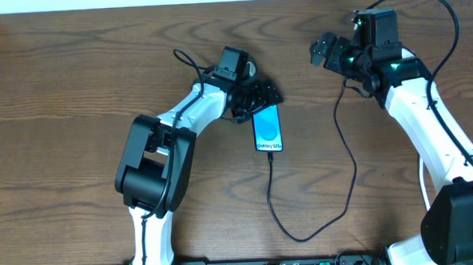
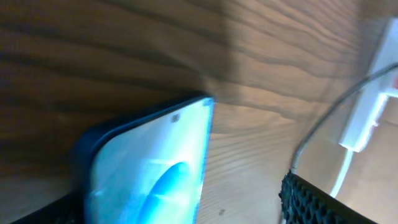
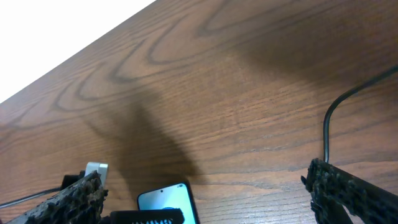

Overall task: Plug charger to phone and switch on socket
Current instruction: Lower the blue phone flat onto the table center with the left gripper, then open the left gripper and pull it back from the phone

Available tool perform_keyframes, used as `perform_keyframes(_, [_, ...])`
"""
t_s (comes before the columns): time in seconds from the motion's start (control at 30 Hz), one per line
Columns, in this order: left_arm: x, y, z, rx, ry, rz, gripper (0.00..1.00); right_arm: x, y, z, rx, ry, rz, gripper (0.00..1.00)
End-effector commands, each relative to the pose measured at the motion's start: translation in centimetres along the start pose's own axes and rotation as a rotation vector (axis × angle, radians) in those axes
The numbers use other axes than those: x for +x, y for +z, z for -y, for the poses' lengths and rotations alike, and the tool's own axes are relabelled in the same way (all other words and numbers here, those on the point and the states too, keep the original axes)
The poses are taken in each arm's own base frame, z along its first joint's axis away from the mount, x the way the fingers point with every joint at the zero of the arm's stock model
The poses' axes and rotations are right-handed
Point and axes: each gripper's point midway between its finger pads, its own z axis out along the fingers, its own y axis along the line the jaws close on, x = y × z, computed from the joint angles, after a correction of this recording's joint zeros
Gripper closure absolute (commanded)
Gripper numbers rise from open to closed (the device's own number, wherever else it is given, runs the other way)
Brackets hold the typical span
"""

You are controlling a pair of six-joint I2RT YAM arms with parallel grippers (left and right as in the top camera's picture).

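Observation:
The phone [image 1: 267, 129] lies flat mid-table with its blue screen up. It also shows in the left wrist view [image 2: 155, 168] and the right wrist view [image 3: 165, 199]. The charger's black cable [image 1: 273, 195] runs from the phone's near edge, loops forward, then climbs toward the right arm. My left gripper [image 1: 259, 95] is open at the phone's far end, with the phone's corner between its fingers. My right gripper [image 1: 329, 50] is open and empty, raised to the right of the phone. A white block with red marks, apparently the socket [image 2: 364, 121], shows only in the left wrist view.
A white lead [image 1: 422, 180] runs beside the right arm's base. The black cable passes near the right fingers [image 3: 326, 130]. A small white-grey block [image 3: 96, 169] sits by the left finger in the right wrist view. The table's far edge [image 1: 215, 1] is close.

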Motion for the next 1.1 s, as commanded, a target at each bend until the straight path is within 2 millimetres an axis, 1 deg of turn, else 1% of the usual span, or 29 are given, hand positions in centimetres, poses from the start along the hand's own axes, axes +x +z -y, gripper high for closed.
perform_keyframes(0.0, [0.1,1.3,-6.8,-0.259,-0.049,0.046,0.16,-0.4,-0.2,0.2,0.012,-0.011,0.015,0.01])
perform_keyframes(0.13, [0.3,1.0,-7.9,-0.317,-0.060,0.050,0.16,-0.4,-0.2,0.2,0.011,-0.011,0.015,0.01])
perform_keyframes(0.3, [0.3,0.9,-8.1,-0.324,-0.063,0.048,0.16,-0.4,-0.2,0.2,0.012,-0.011,0.015,0.01])
perform_keyframes(0.4, [-0.3,0.4,-8.2,-0.318,-0.027,0.056,0.16,-0.4,-0.2,0.2,0.011,-0.011,0.015,0.01])
perform_keyframes(0.5, [-1.8,-1.3,-7.9,-0.301,0.026,0.089,0.14,-0.4,-0.2,0.3,0.013,-0.010,0.012,0.01])
perform_keyframes(0.57, [-3.1,-3.1,-7.4,-0.284,0.081,0.124,0.14,-0.3,-0.2,0.3,0.013,-0.011,0.011,0.01])
perform_keyframes(0.67, [-5.1,-6.9,-6.3,-0.257,0.165,0.199,0.13,-0.4,-0.2,0.3,0.013,-0.010,0.011,0.01])
perform_keyframes(0.77, [-5.9,-10.9,-5.4,-0.255,0.277,0.250,0.07,-0.2,-0.2,0.4,0.017,-0.009,0.005,0.01])
perform_keyframes(0.87, [-5.4,-15.0,-4.9,-0.271,0.363,0.270,0.06,0.2,-0.2,0.6,0.027,-0.007,-0.009,0.01])
perform_keyframes(1.03, [-3.3,-20.9,-4.0,-0.279,0.382,0.311,0.06,1.0,-0.3,1.2,0.050,-0.001,-0.045,0.01])
perform_keyframes(1.07, [-2.9,-21.8,-3.8,-0.279,0.379,0.319,0.06,1.2,-0.3,1.2,0.053,0.000,-0.051,0.01])
